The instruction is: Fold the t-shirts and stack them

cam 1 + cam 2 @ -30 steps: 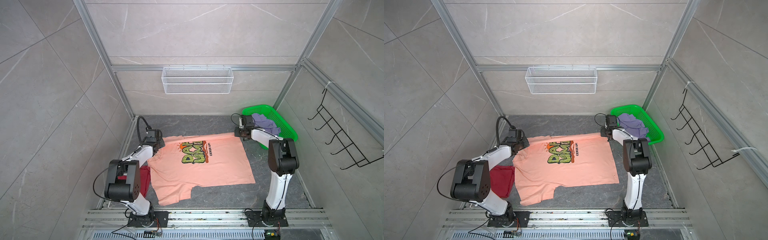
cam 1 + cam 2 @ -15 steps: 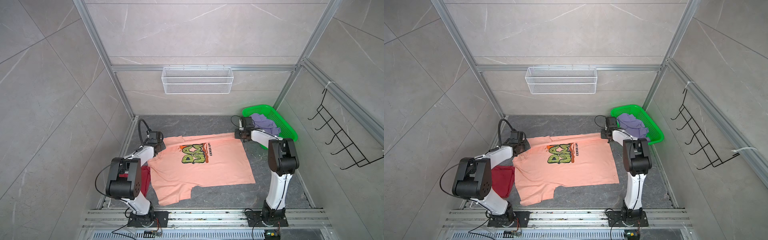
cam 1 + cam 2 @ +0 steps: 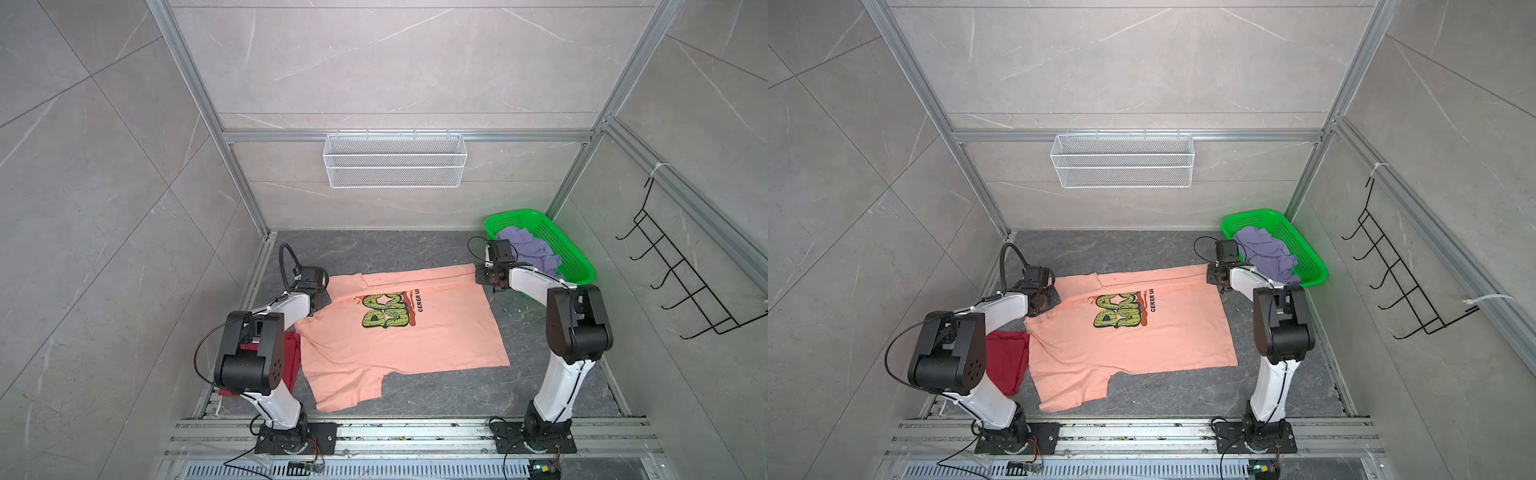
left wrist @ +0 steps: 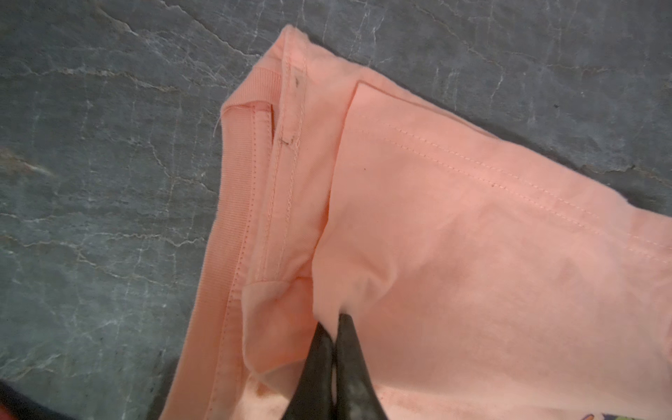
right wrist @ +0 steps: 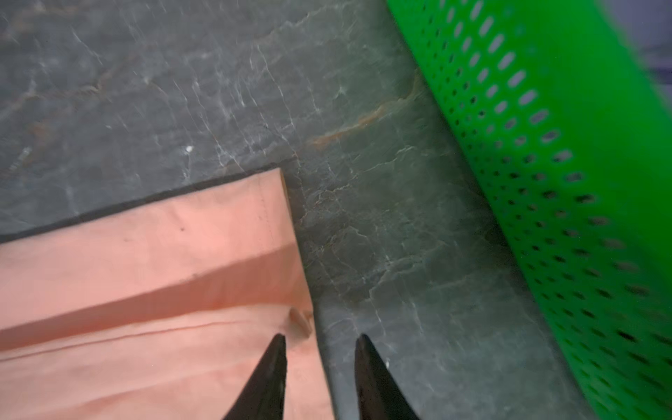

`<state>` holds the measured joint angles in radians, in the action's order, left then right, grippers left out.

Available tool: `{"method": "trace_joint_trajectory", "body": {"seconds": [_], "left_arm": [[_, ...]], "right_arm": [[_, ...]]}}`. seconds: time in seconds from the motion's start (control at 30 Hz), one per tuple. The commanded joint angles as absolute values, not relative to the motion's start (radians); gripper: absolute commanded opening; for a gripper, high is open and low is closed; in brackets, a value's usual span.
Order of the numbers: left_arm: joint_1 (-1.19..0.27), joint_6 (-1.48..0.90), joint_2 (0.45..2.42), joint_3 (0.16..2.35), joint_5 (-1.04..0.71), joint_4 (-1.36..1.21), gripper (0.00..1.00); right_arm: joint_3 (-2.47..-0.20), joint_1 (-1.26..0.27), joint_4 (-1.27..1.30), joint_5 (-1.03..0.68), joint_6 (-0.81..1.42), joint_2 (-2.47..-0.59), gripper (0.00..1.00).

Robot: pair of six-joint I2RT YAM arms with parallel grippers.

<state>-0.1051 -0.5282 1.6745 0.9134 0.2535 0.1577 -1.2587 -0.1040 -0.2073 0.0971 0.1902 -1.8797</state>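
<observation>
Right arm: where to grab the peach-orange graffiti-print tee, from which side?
Peach-orange cloth tee: pinch its far hem corner, approaching from the green perforated plastic basket side. That edge lies flat and exposed, and the open right gripper straddles it; the shut left gripper holds the collar end.

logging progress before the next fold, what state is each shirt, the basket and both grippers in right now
peach t-shirt, spread out print-up, far edge folded over
dark red t-shirt, lying flat beside the peach t-shirt, partly hidden
lavender t-shirt, crumpled in the green basket
green basket, upright
left gripper, shut on the peach t-shirt near the collar
right gripper, open over the peach t-shirt's hem corner
</observation>
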Motion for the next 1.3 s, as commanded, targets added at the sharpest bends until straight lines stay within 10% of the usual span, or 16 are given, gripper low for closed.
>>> {"method": "trace_joint_trajectory", "body": {"seconds": [0.0,0.63,1.27], "left_arm": [[-0.104,-0.541,1.653,0.913,0.278,0.179,0.0],[-0.102,-0.507,1.49,0.888,0.266,0.153,0.45],[0.03,-0.503,1.933,1.298,0.052,0.237,0.48]], "right_arm": [[-1.237,-0.104,-0.191,0.04,0.282,-1.792,0.35],[-1.367,-0.192,-0.191,-0.199,0.516,-1.996,0.36],[-1.292,-0.192,-0.239,-0.19,0.512,-2.013,0.35]]}}
